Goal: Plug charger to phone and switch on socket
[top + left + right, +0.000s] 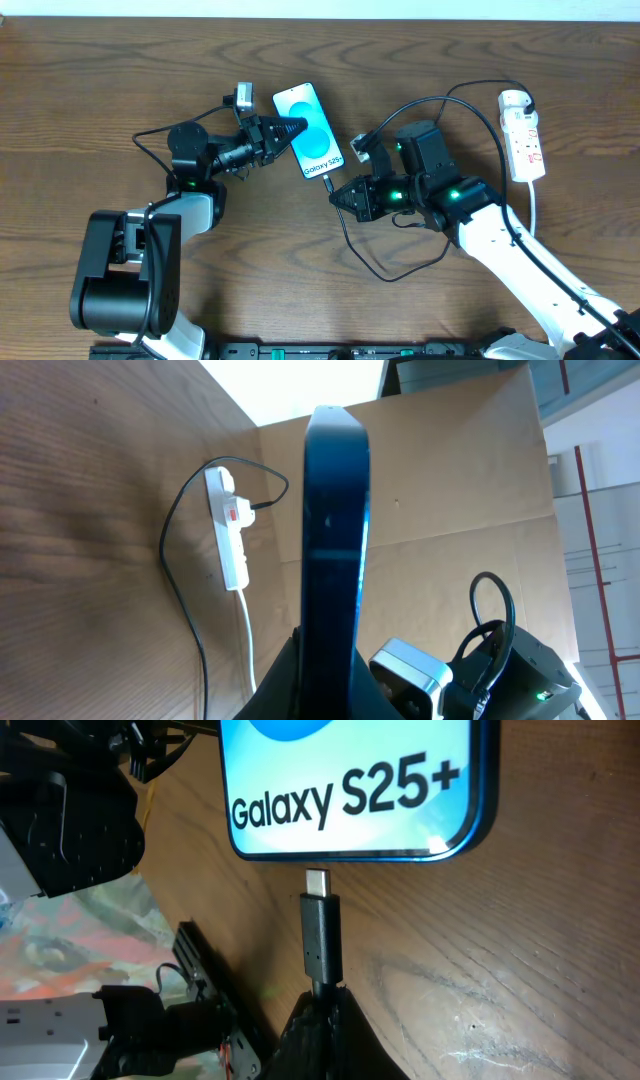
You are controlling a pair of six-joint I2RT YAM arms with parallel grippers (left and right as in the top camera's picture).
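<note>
While the left gripper (297, 129) clamps the phone (318, 137) and the right gripper (337, 193) pinches the charger (320, 935), plugging in and the upper-right socket (524, 135) lie ahead.

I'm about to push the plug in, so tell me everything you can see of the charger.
The charger is a thin black cable ending in a black plastic-looking plug with a bare silver metal tip. The right fingers pinch the plug's rear, aiming the tip at the bottom edge of the phone. It is just short of the phone and not inserted. The slack cable loops back to the socket.
</note>
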